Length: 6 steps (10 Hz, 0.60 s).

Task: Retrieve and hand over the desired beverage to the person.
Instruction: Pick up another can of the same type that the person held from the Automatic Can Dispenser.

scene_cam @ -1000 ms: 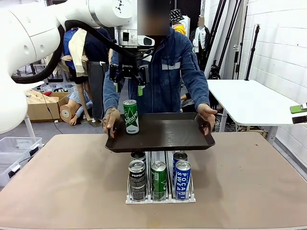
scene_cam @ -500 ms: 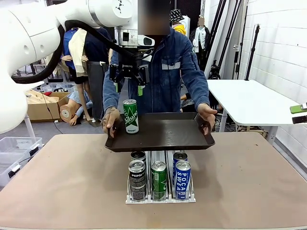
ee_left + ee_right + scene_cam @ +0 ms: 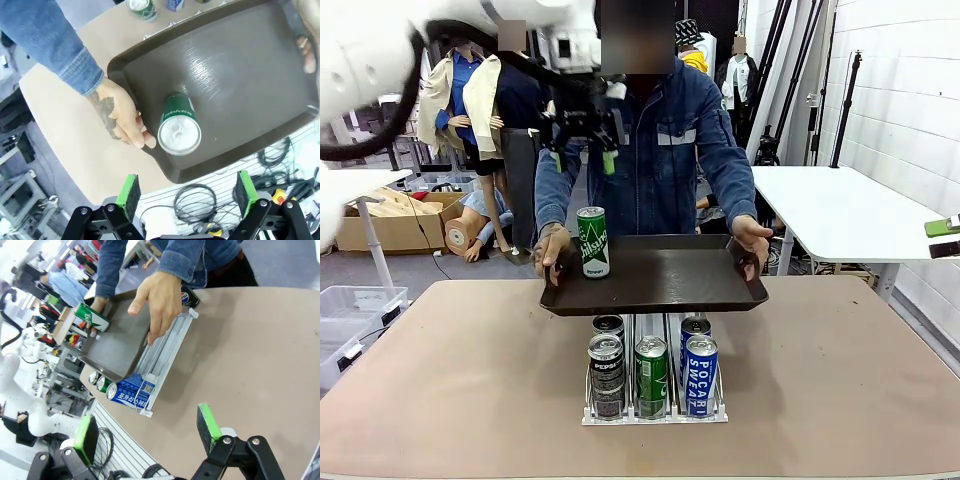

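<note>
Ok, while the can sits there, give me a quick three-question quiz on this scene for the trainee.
1. Fill in: the robot's left hand, above the tray, is ____ (open or shut).
2. True or false: the green can lies on its side on the tray.
3. Who holds the tray up? A the robot alone; B the person, with a hand at each end; C nobody.

Key: 1 open, holding nothing. 2 false, it stands upright. 3 B.

The person's (image 3: 672, 160) tray (image 3: 655, 304) partly hides the rear cans (image 3: 609, 325).
</note>
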Motion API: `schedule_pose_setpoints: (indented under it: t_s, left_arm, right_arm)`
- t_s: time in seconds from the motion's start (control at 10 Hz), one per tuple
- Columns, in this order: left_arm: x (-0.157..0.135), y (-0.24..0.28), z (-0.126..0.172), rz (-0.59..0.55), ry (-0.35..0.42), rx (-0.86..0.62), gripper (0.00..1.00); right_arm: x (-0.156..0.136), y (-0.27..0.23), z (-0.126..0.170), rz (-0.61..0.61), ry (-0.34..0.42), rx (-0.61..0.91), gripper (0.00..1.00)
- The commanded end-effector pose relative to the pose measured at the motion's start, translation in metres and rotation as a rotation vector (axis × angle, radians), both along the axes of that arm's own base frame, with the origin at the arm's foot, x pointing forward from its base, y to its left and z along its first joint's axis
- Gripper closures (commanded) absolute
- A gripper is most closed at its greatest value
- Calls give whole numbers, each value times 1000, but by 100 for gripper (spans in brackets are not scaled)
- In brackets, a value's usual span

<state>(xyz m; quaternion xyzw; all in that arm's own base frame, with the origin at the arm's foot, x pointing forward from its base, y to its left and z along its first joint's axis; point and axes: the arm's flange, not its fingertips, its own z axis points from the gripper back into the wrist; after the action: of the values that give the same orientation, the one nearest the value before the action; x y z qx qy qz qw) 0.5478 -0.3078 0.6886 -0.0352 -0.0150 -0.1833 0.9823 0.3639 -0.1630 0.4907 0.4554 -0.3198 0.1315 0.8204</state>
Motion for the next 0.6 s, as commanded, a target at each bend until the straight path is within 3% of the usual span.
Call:
schedule_pose_setpoints:
  t_s: [0.0,0.5]
  left_arm:
    - [-58,67,-23,59,-37,-107,0]
    - [-90,230,-71,67,-26,-490,0]
  right_arm:
    - [0,0,1,0,-1,8,0]
    - [0,0,1,0,-1,8,0]
